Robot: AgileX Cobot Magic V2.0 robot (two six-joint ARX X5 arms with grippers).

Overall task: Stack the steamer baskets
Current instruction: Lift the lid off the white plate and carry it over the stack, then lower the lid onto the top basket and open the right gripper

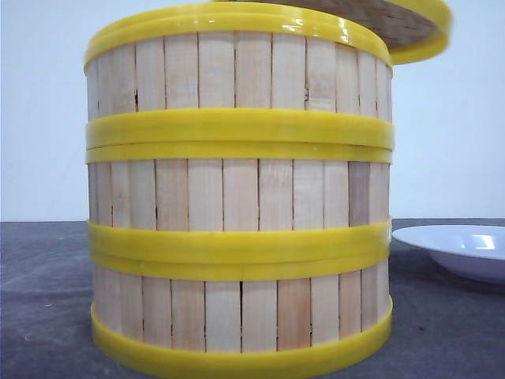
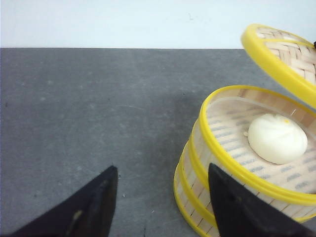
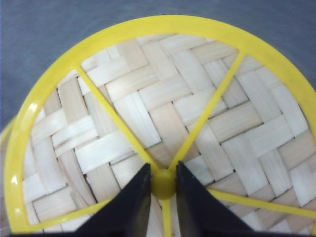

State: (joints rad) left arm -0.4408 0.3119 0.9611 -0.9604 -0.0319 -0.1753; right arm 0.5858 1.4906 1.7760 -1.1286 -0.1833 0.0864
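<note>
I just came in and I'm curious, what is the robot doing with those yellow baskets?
Three steamer baskets are stacked into a tower on the grey table, with a white bun in the top one. The right gripper is pinching the knob of the woven lid and holding it above the tower. The left gripper is open, beside the stack.

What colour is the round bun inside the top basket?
White, maybe faintly cream. The bun shows best in the left wrist view, lying in the top steamer basket.

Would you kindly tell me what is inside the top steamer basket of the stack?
The top steamer basket holds one white bun on its slatted floor. The lid hangs above, off to one side. The two lower baskets' contents are covered.
</note>
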